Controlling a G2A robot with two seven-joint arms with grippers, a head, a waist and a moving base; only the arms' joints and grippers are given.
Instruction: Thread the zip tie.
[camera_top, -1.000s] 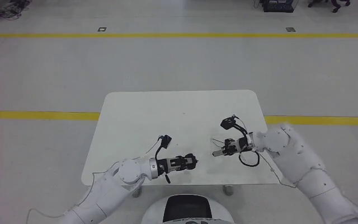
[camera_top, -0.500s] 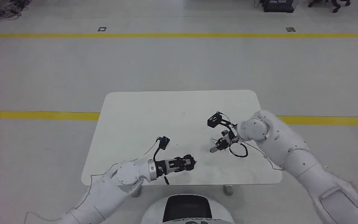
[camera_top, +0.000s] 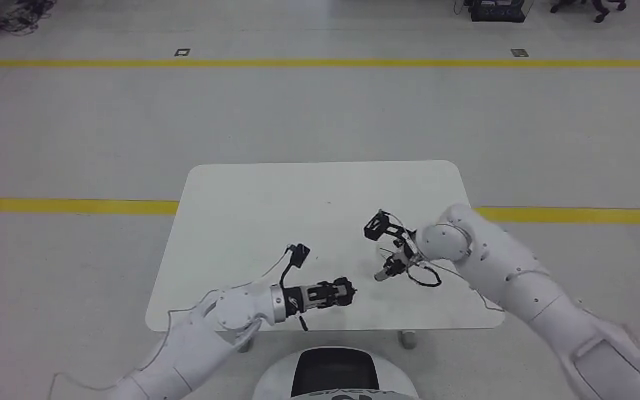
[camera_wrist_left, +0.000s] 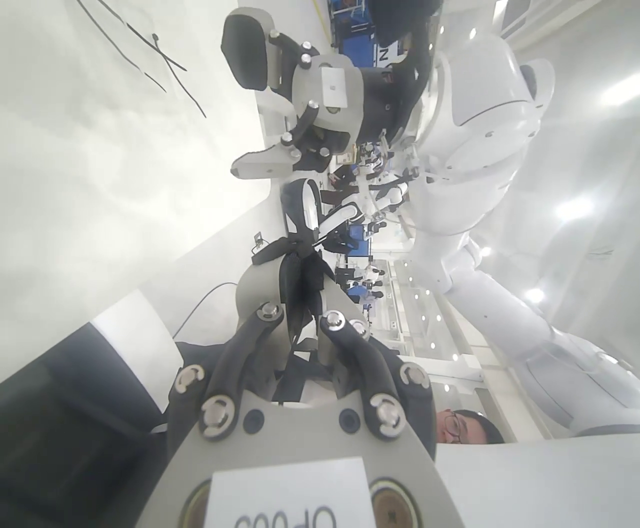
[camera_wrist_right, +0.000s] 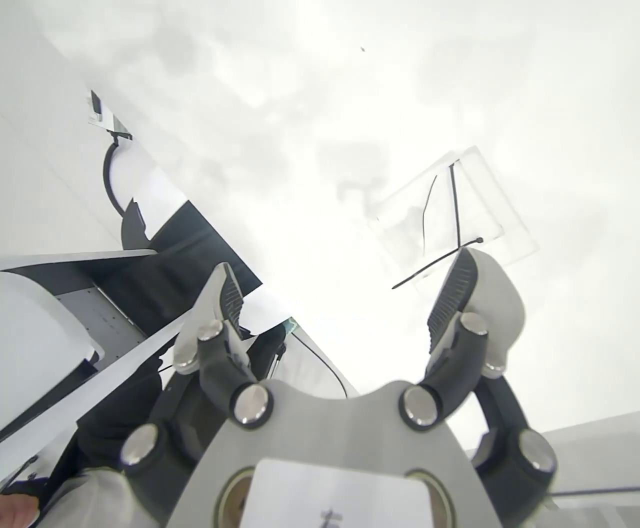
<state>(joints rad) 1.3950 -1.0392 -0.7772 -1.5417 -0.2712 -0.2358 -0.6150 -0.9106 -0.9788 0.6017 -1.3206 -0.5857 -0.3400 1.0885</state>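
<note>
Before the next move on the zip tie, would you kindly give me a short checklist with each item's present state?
1. Right hand open for a pick: ok.
2. Zip ties ahead of it, lying on the clear sheet: ok.
3. Left hand shut: ok.
4. A tie held in the Left hand: cannot tell.
5. Both hands apart over the table: ok.
6. A tie threaded: not ok; those in view lie straight.
</note>
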